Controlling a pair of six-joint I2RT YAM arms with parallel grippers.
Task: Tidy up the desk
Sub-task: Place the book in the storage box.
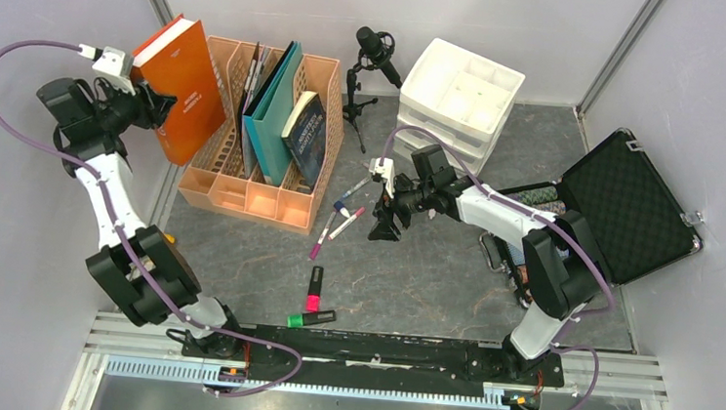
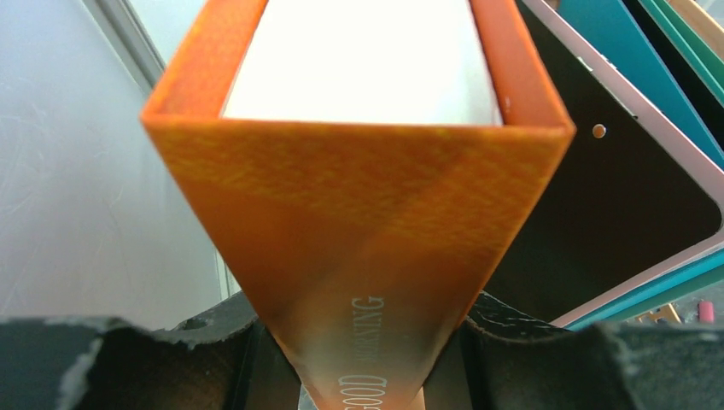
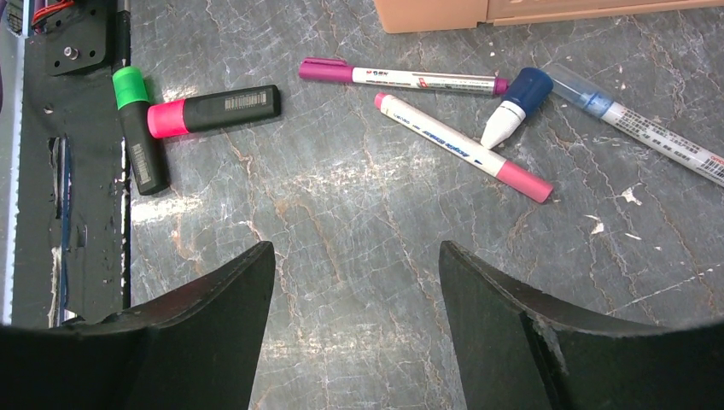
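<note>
On the left, my left gripper (image 1: 156,108) is shut on the spine of an orange book (image 1: 185,83), holding it up beside the peach file organizer (image 1: 233,190). In the left wrist view the orange book (image 2: 359,188) fills the frame between my fingers (image 2: 521,342). My right gripper (image 1: 385,228) hangs open and empty over the desk (image 1: 432,279). In the right wrist view the right gripper (image 3: 357,252) has only bare stone between its tips. A purple marker (image 3: 401,79), a pink-ended marker (image 3: 461,147) and a blue-capped marker (image 3: 521,98) lie beyond it.
A pink highlighter (image 1: 314,287) and a green one (image 1: 311,318) lie near the front rail. The organizer holds teal folders and a dark book. A microphone stand (image 1: 376,49) and white drawer unit (image 1: 460,100) stand at the back. An open black case (image 1: 633,207) lies on the right.
</note>
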